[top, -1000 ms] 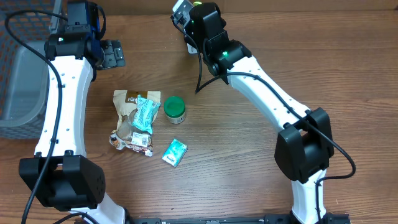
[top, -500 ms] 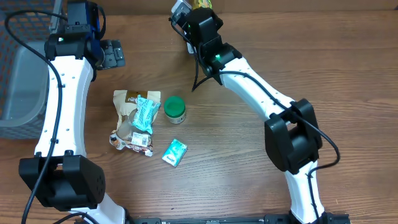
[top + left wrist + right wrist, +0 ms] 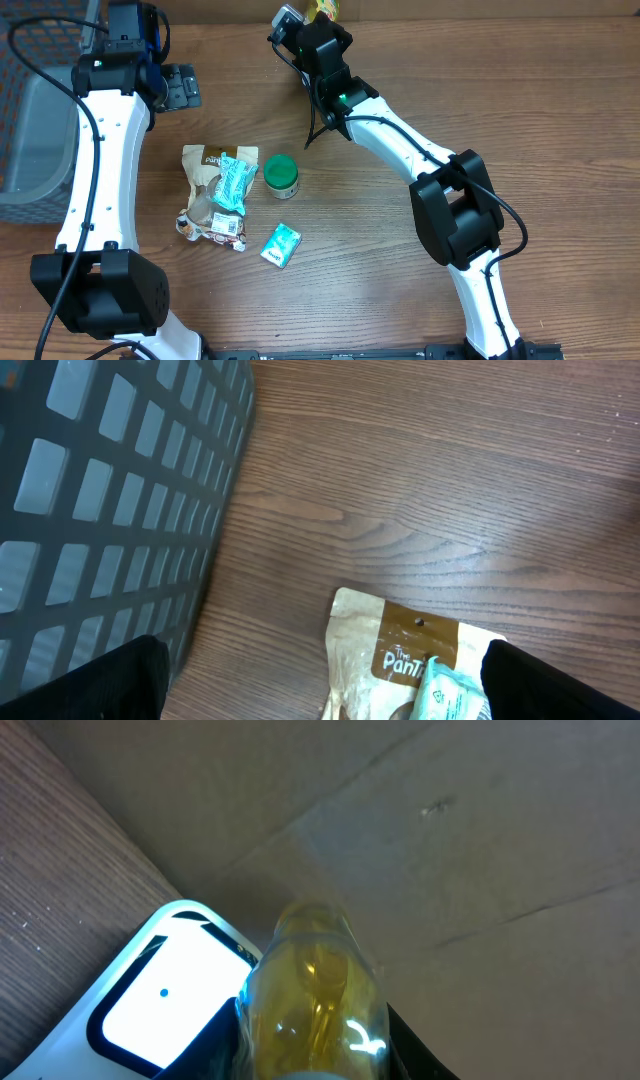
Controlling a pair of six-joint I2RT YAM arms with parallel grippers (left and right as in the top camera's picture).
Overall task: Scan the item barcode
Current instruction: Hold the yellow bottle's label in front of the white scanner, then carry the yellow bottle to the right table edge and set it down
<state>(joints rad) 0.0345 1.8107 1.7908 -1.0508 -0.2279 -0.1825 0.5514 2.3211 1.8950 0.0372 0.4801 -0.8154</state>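
Note:
My right gripper (image 3: 315, 1055) is shut on a clear bottle of yellow liquid (image 3: 315, 985), its dark fingers (image 3: 215, 1040) pressed to both sides. The bottle hangs right beside the white scanner (image 3: 170, 990), whose lit window shows a blue dot. In the overhead view the bottle (image 3: 322, 8) and scanner (image 3: 287, 18) sit at the table's back edge, with the right gripper (image 3: 318, 18) there. I see no barcode on the bottle. My left gripper (image 3: 325, 685) stands open above a brown pouch (image 3: 400, 655), with nothing between its fingers; overhead it (image 3: 181, 87) is at the back left.
A grey mesh basket (image 3: 35, 120) fills the left edge, close to the left arm. On the table lie the brown pouch (image 3: 205, 185) with a teal packet (image 3: 235, 180) on it, a green-lidded jar (image 3: 281, 175) and a small teal packet (image 3: 281, 245). A cardboard wall (image 3: 480, 840) rises behind the scanner.
The right arm has swung left and toward the back, bringing the bottle closer to the scanner. The left arm has not moved.

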